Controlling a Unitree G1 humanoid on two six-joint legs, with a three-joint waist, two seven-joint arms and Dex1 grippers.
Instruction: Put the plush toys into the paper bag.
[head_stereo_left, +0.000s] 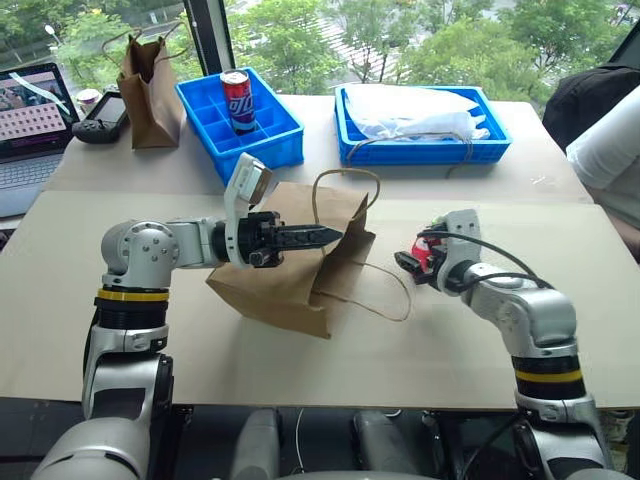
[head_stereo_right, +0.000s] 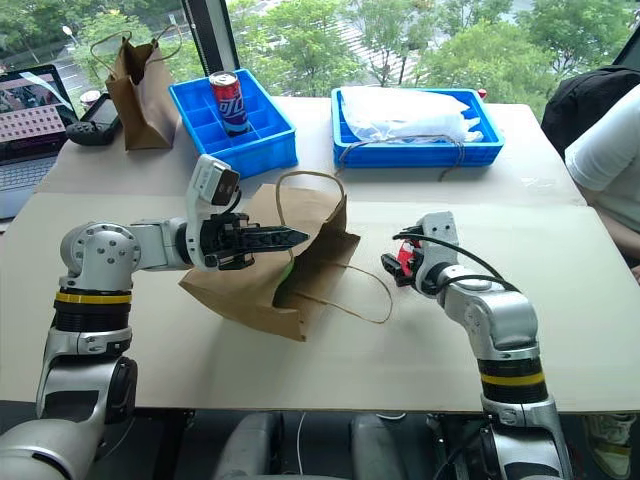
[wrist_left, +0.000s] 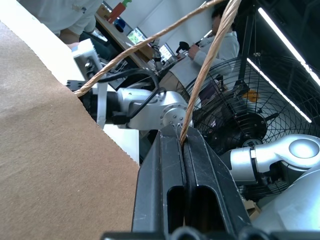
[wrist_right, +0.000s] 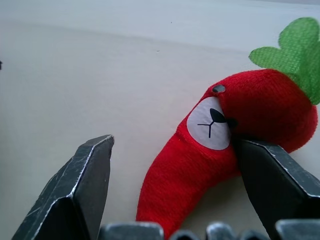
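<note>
The crumpled brown paper bag (head_stereo_left: 290, 270) sits mid-worktop (head_stereo_left: 500, 250), its twisted handle (wrist_left: 200, 80) pinched in the left gripper's (head_stereo_left: 325, 237) closed fingers. Beside it, the right gripper (wrist_right: 175, 165) spreads wide around the soft red plush toy (wrist_right: 210, 150). Blue plastic bins (head_stereo_left: 240, 125) stand behind.

A pale table (head_stereo_left: 560, 250) stands before a window (head_stereo_left: 420, 40) showing green trees in daylight.

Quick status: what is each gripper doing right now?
Left gripper: shut on the paper bag's handle.
Right gripper: open, jaws either side of the red plush toy lying on the table, not clamped.
</note>
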